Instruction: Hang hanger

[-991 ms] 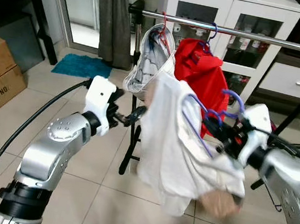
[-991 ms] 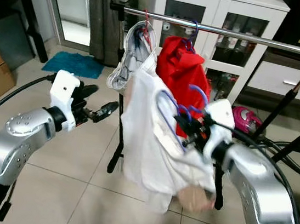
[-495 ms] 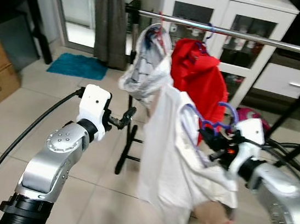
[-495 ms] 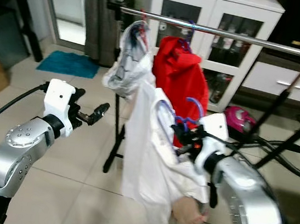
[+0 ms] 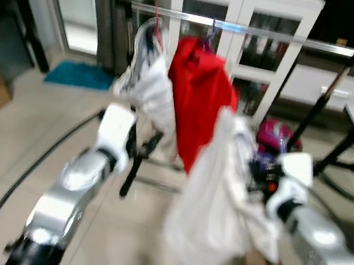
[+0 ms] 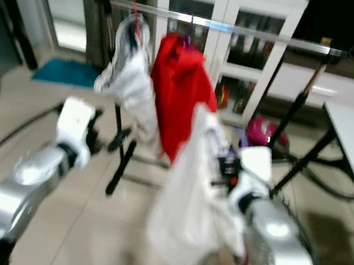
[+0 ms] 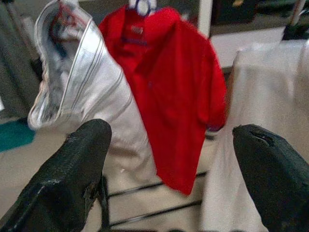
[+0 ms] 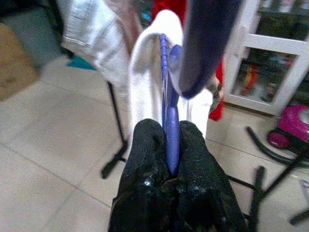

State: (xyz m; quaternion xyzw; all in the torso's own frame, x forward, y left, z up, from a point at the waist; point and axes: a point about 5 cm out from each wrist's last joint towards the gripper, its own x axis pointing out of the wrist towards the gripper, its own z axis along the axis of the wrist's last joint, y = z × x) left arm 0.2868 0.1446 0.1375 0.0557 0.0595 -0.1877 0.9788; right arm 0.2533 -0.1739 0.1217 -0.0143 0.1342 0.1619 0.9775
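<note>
Right gripper point(image 8: 166, 159) is clamping the purple plastic hanger point(image 8: 168, 92) carrying a white shirt point(image 5: 220, 203), at four o'clock below the silver metal rail point(image 5: 274, 35); left gripper point(image 7: 169, 169) is gaping empty; carrying step, next likely needing the hook raised over the rail

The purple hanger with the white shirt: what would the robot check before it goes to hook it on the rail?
1. Grip: right gripper is shut on the purple hanger. Ok.
2. White shirt on the hanger: draped over it, hanging low. Ok.
3. Free space on the rail: bare stretch right of the red shirt. Ok.
4. Left gripper: open, holding nothing. Ok.
5. Hook lined up with the rail: head views blurred. Cannot tell.
</note>
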